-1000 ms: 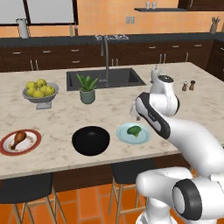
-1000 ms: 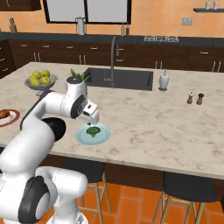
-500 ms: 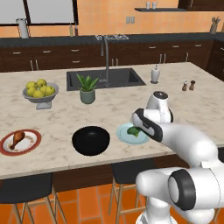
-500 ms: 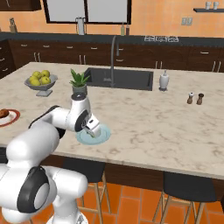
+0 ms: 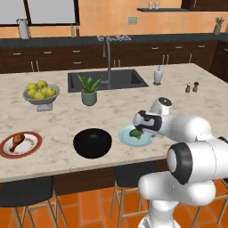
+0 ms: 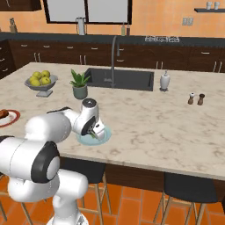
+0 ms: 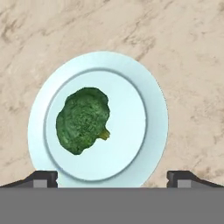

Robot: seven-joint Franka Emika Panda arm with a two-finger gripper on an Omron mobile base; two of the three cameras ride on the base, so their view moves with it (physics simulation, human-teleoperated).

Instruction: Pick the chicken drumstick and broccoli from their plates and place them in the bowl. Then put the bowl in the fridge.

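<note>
My hand view has the broccoli (image 7: 83,120) lying on the pale plate (image 7: 153,109), jaws spread wide and empty above it. From the left I also see the bowl (image 5: 92,143) just beside that plate and the drumstick (image 5: 17,139) further along the worktop (image 5: 178,95).

Room: orange walls (image 5: 107,13), orange tiled floor (image 5: 89,209). A beige marble island counter (image 6: 145,127) carries a recessed black sink (image 5: 107,80) with a tall grey tap (image 5: 108,58). Dark brown wooden cabinets (image 6: 184,59) line the back wall beneath a black-framed window (image 6: 88,9). Dark stools (image 6: 191,189) stand under the counter's near edge.
</note>
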